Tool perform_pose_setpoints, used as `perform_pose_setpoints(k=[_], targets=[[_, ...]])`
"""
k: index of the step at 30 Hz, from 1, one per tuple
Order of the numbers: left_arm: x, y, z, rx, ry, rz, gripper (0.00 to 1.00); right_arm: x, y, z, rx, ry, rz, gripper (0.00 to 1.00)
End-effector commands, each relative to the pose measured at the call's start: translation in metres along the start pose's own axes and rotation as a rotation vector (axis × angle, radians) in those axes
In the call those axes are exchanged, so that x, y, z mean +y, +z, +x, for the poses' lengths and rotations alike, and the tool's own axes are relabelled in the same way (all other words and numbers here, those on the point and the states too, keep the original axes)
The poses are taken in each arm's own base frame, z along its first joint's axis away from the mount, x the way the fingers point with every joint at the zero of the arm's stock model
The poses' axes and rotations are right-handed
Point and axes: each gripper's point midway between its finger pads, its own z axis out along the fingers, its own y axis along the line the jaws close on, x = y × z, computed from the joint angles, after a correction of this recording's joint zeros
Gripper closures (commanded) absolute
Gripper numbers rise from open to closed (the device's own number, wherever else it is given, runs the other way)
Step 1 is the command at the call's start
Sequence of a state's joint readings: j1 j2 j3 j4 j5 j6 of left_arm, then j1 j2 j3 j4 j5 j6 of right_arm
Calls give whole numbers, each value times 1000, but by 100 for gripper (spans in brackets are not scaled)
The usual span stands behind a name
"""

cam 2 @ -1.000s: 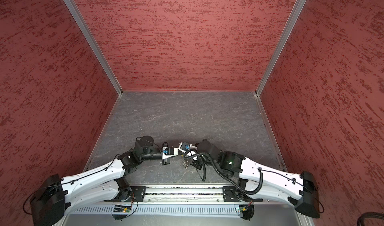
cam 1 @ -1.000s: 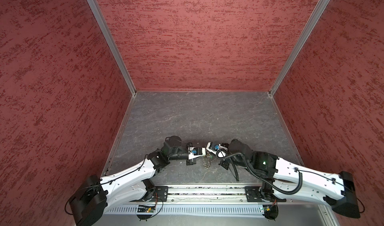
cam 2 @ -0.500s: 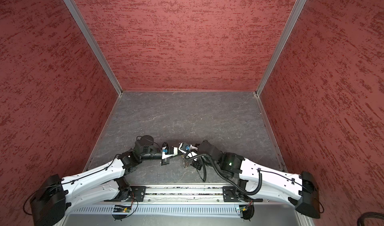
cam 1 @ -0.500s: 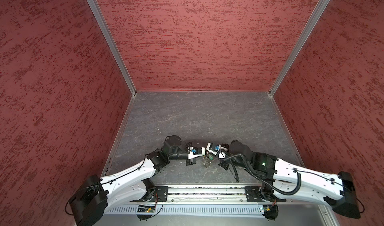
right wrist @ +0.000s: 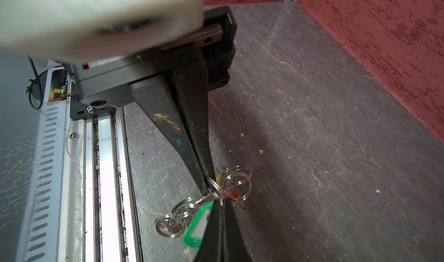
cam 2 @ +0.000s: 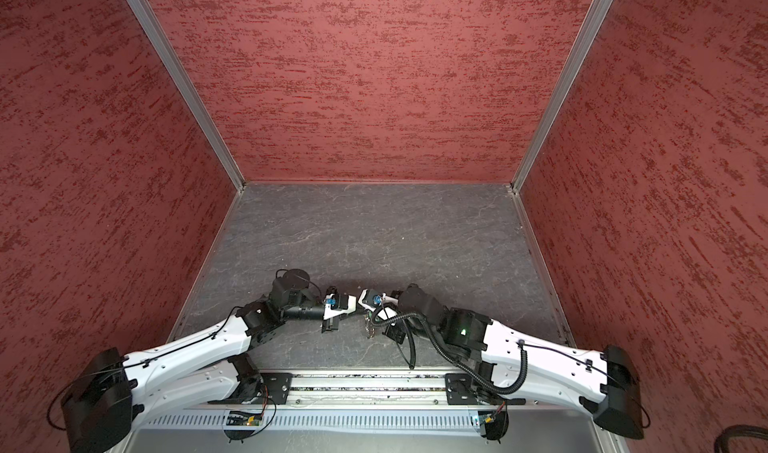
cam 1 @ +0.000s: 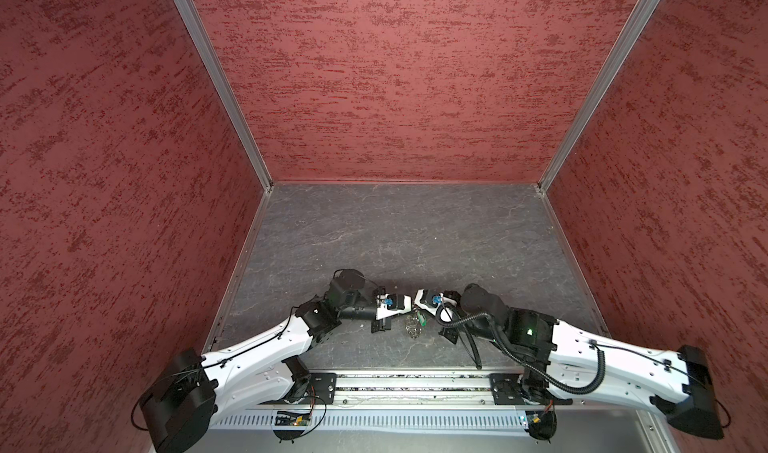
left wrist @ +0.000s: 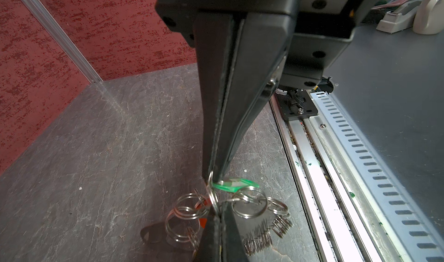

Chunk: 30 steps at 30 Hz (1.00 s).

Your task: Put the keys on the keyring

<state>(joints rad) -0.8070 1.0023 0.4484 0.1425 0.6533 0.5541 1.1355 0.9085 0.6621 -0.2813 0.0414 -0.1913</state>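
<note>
My left hand (left wrist: 213, 174) and right hand (right wrist: 208, 180) stay clamped tip to tip on the keyring (left wrist: 249, 202), hanging low over the surface (left wrist: 96, 152). Little has shifted; the green key (left wrist: 236, 184) dangles there, seemingly threaded already.

The keyring (cam 1: 412, 327) sat low over the tabletop (cam 1: 395, 230), near its front edge and about mid-width, just behind the rail (cam 1: 415, 382) that ran along the front and well apart from the back wall (cam 1: 395, 76); whether its lowest rings rested on the surface could not be told. The left gripper (left wrist: 214, 175) stood to its left and the right gripper (right wrist: 209, 182) to its right, their tips meeting nose to nose at one cluster of rings, each tip touching a ring. The keys (right wrist: 197, 227) hung among those rings, just beside the two tips.
</note>
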Motion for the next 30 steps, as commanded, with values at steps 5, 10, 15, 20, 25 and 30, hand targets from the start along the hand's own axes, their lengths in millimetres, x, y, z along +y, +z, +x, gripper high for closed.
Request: perform_pose_setpoints(k=[5,10,15,20,25,30], targets=[[-31,3,1,-12,-22,161,100,-20,-22,-63,-249,44,85,100],[-30,3,0,-14,-23,156,100,-21,-18,-61,-230,44,86,100],[-30,3,1,-9,-29,160,100,-23,-18,-63,-236,47,98,100],[-30,4,2,-5,-34,162,100,-31,-21,-66,-251,62,138,100],[-30,3,1,-13,-26,154,100,-35,-23,-64,-257,92,140,100],[-27,0,-2,-28,-14,130,100,-40,-23,-59,-239,112,151,100]])
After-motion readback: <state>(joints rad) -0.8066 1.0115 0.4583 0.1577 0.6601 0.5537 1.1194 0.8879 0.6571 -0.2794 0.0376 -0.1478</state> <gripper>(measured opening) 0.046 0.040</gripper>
